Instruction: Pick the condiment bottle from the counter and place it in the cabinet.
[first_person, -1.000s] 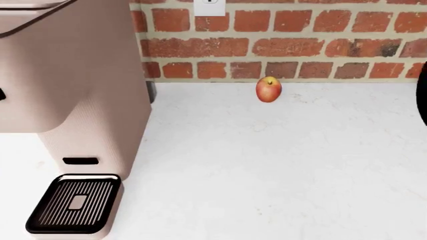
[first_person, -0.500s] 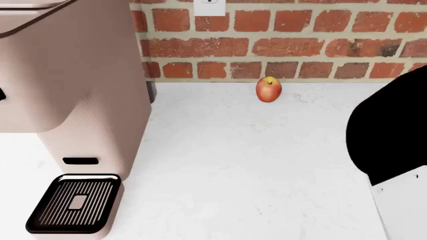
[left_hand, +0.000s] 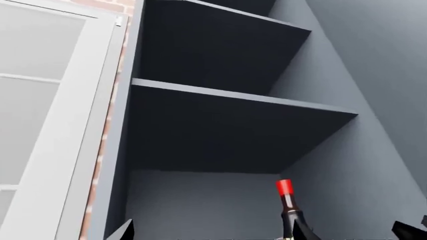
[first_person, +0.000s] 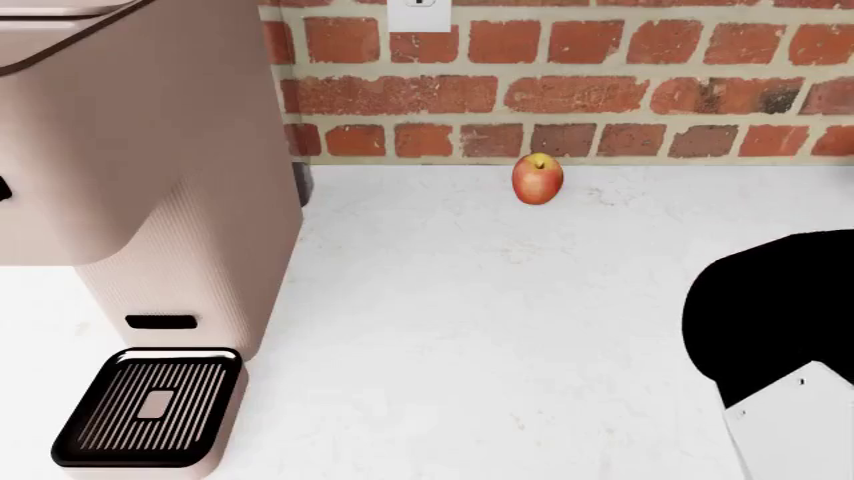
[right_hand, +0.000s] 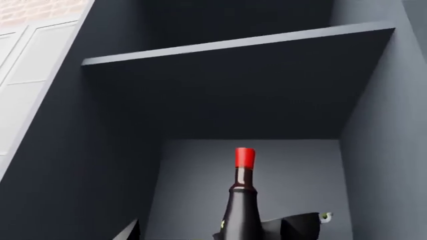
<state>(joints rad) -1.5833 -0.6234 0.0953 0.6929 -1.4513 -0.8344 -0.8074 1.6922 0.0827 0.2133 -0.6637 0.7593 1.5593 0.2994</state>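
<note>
One condiment bottle (right_hand: 241, 207) is on record, standing upright with its red cap (right_hand: 245, 157) uppermost inside the dark grey cabinet (right_hand: 120, 150), below a shelf (right_hand: 233, 47). Both wrist views show it; the head view does not show it at all.

In the right wrist view the bottle rises between the dark fingers (right_hand: 300, 225) of the right gripper (right_hand: 220, 235), which appear at the frame edge on either side of its body. The jaws stand wide open about the bottle, and actual contact cannot be confirmed, as the lower body and the base are cut off.

The left wrist view shows the same bottle (left_hand: 289, 210) from further off, against the cabinet's back wall, with two shelves (left_hand: 233, 100) stacked above it and a white panelled door (left_hand: 47, 125) beside the opening. Only dark tips of the left gripper (left_hand: 267, 235) show at the frame edge, well apart from one another, so it stands wide and carries nothing.

The head view alone covers the white counter (first_person: 507, 320): an apple (first_person: 537, 179) sits against the brick wall (first_person: 601, 90), a pink coffee machine (first_person: 134, 200) stands to the left, and a black and white section of the robot's arm (first_person: 774, 340) enters at lower right.
</note>
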